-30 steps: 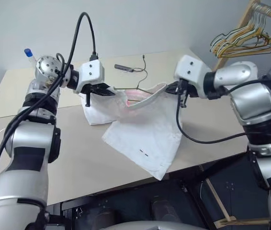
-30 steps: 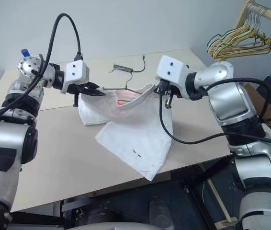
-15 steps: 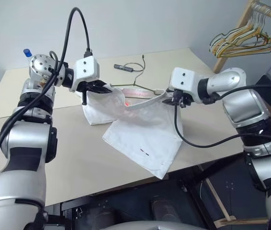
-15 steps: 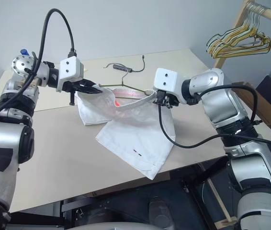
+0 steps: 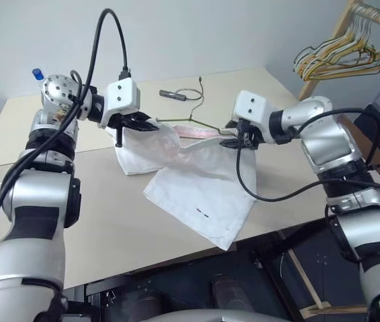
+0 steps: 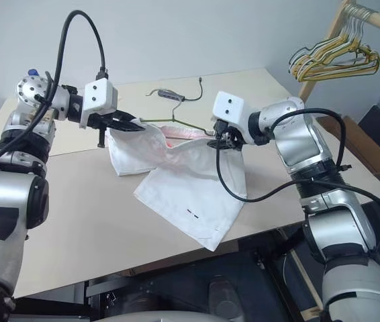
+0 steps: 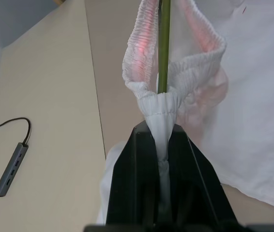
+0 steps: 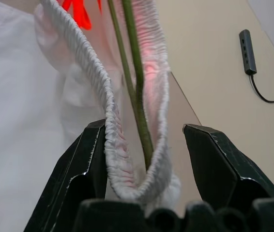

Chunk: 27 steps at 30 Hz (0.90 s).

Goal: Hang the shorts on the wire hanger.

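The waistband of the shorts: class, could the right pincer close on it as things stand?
Probably yes: the open right pincer already straddles the waistband and the hanger wire, with nothing between.

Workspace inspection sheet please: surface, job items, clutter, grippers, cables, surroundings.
Surface: beige table, bare at the front.
Job's things: white shorts draped onto the table, waistband raised; wire hanger runs inside the waistband.
Clutter: small grey hub with its cord, at the table's back.
Grippers: left gripper shut on the waistband's end; right gripper open, waistband loop and hanger wire between its fingers.
Cables: black cables loop off both wrists; the right one hangs over the shorts.
Surroundings: bunched hangers on a wooden rack, plain wall.
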### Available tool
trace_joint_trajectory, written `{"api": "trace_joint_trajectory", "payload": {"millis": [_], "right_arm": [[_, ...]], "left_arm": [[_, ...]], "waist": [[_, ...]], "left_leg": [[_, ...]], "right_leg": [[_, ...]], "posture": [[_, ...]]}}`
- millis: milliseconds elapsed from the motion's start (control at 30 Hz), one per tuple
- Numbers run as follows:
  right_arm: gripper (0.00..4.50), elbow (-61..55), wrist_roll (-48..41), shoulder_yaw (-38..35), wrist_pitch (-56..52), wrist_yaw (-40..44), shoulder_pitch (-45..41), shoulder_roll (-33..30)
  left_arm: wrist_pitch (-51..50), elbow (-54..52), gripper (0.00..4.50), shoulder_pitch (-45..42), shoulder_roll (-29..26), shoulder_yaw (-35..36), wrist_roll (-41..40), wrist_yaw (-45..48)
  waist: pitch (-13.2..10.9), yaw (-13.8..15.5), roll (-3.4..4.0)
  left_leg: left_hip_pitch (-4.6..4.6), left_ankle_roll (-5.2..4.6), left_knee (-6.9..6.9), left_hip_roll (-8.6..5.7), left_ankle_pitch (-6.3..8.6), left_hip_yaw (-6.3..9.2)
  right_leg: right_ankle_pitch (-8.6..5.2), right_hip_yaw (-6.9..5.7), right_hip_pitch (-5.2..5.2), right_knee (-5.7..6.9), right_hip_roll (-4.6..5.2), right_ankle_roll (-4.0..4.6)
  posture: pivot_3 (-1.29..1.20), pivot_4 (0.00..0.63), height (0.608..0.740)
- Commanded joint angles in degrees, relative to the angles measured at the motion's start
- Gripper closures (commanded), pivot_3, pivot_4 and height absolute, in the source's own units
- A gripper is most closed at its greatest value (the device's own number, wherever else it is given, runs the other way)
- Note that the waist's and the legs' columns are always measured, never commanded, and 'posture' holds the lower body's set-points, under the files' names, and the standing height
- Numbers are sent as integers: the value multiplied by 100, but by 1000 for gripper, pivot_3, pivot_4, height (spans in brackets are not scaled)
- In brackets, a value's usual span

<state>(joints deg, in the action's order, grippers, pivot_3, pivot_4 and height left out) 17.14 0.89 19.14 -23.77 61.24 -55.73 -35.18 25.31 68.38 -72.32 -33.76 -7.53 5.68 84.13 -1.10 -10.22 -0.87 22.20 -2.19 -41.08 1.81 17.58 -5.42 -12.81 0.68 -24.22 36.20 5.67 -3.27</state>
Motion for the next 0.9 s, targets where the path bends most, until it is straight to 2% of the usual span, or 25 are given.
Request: {"api": "trace_joint_trajectory", "payload": {"millis": [33, 267, 533, 567, 667, 900], "right_arm": [[1676, -86, -157, -323, -65, 108, -177, -51], [1676, 5, -381, -421, -404, 289, -161, 94], [4193, -210, -587, -471, -700, 457, -93, 91], [4325, -219, -586, -478, -713, 456, -79, 93], [4340, -272, -593, -494, -731, 437, -22, 86], [4376, -465, -637, -524, -803, 417, 128, -14]], "left_arm": [[42, -186, 4500, -40, -80, 173, -204, 145], [-176, -311, 4500, -32, -31, 358, -557, 756], [-153, -353, 4500, 22, -62, 372, -527, 777], [-143, -349, 4500, 28, -62, 374, -514, 773], [-103, -311, 4500, 45, -58, 370, -459, 679], [58, -125, 2270, 34, -85, 349, -285, 47]], "waist": [[0, 1, 0], [0, -8, 0], [0, -6, 0], [0, -6, 0], [0, -3, 0], [0, 1, 0]], "left_leg": [[0, 0, 0, 0, 0, 0], [-1, -2, 0, 1, 1, 0], [0, -2, -1, 0, 1, 2], [0, -2, 0, 1, 1, 2], [0, -2, -1, 1, 1, 2], [0, -2, -2, 0, 1, 3]], "right_leg": [[0, 1, 0, 0, 0, 0], [0, 1, 0, 1, 0, 0], [0, 0, -1, 1, 0, 0], [0, 1, -2, 2, 0, 0], [0, 1, 0, 2, 0, 0], [0, 0, 0, 2, 0, -1]], "posture": [[-119, 0, 740], [-115, 0, 740], [-114, 0, 740], [-114, 0, 740], [-116, 0, 740], [-123, 0, 740]]}}
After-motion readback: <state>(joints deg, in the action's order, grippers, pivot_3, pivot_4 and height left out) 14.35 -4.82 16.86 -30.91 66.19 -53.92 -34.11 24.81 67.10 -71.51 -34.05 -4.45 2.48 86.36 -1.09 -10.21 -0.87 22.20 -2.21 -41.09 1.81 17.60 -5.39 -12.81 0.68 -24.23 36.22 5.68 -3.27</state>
